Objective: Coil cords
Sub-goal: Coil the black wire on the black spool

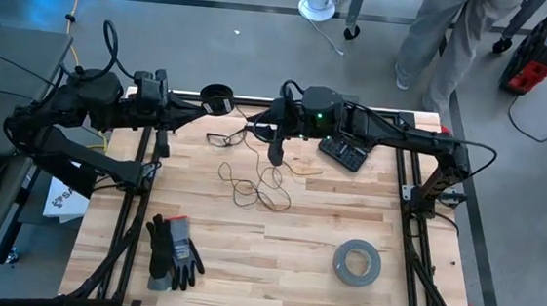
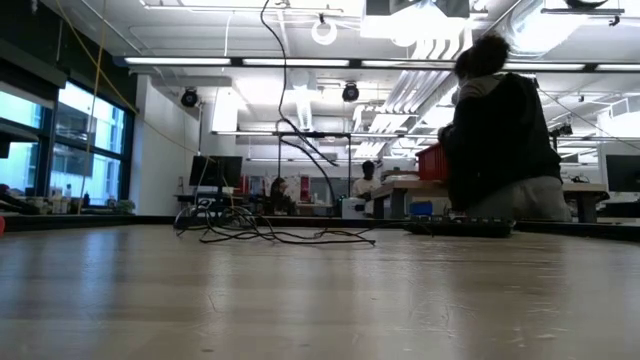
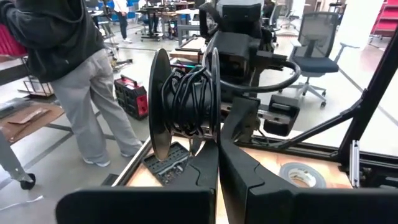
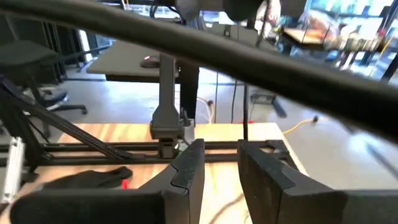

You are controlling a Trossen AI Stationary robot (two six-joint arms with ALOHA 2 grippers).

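Left claw point(image 1: 193, 111) sits at the far edge of the tabletop point(image 1: 276, 251) in the high view, its fingers pressed together on the small round black spool point(image 1: 217, 96). Just beside it, the right claw point(image 1: 275, 156) hangs over the far middle of the tabletop with its fingers slightly apart; whether they pinch the thin dark cord point(image 1: 252, 179) cannot be told from above. That cord lies in loose loops beneath and near the right claw, trailing toward the spool. A black remote-like box point(image 1: 343, 154) rests by the right arm, a grey tape roll point(image 1: 356, 262) lies toward the near right corner, and dark gloves point(image 1: 172, 253) lie toward the near left corner. A person point(image 1: 449, 40) stands on the floor beyond the far edge.

From the low view, the cord point(image 2: 270, 236) is a tangle on the far part of the tabletop point(image 2: 320, 300), one strand rising upward. The person point(image 2: 500, 130) stands behind.

Through the left wrist view, the closed fingers point(image 3: 205, 171) clamp the spool point(image 3: 183, 102), already wound with several turns of cord.

Through the right wrist view, the right claw point(image 4: 221, 165) shows a gap between its fingers, with the tabletop point(image 4: 93, 134) and a glove point(image 4: 87, 179) beyond.
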